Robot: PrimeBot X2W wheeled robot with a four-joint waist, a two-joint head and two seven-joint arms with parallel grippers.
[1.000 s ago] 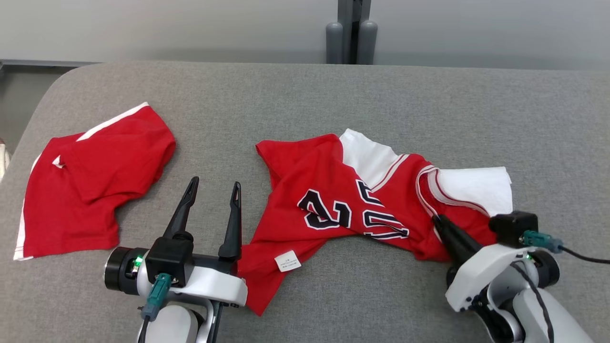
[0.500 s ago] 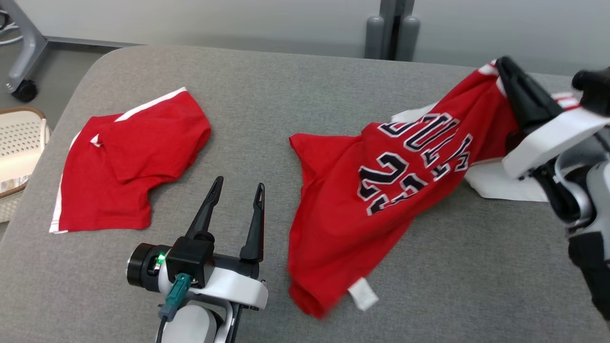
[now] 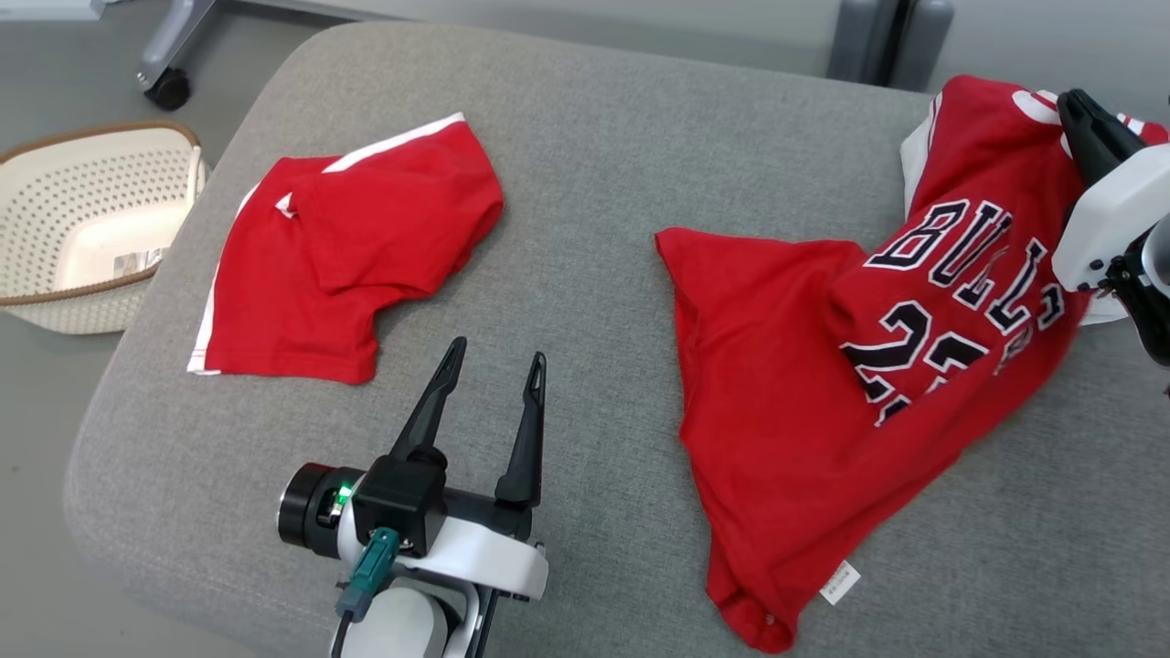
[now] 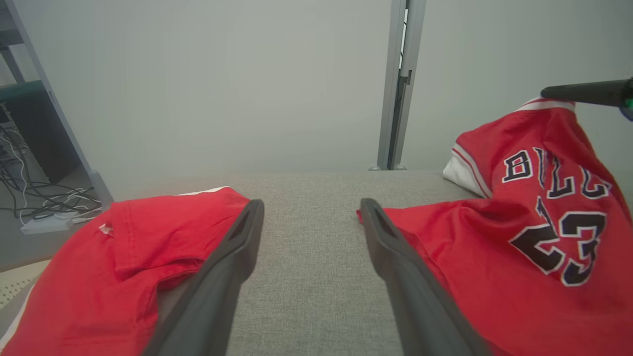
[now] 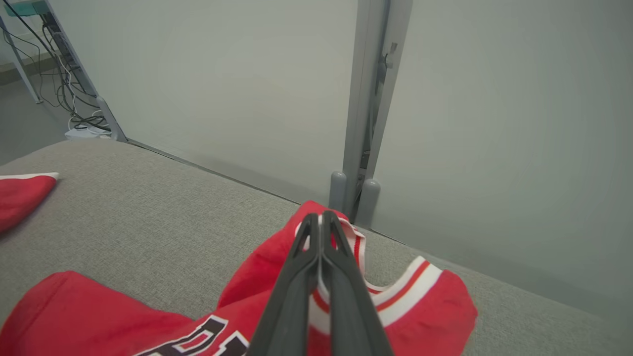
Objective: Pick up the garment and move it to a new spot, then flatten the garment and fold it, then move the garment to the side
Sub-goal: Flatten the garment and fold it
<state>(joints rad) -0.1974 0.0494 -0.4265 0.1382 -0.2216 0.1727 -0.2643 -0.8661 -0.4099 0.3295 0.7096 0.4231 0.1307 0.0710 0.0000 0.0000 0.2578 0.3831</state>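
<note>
Across your grey woven desk [image 3: 594, 183], the right gripper [image 5: 320, 217] pinches the soft, stripe-edged red jersey [image 3: 823, 393]; the left gripper [image 3: 494, 352] gapes.

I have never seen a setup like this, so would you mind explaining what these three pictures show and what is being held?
It is a two-armed robot; each arm ends in two long dark fingers that pinch together. The overview comes from a camera on its head, looking down; the other two come from cameras on each wrist, looking along that arm's fingers. On the grey padded surface lie red shorts to the left and a red jersey to the right; a pale basket stands on the floor nearby. The left gripper is open and empty. The right gripper is shut on the jersey's striped edge, holding that end raised while the rest trails on the surface.
</note>
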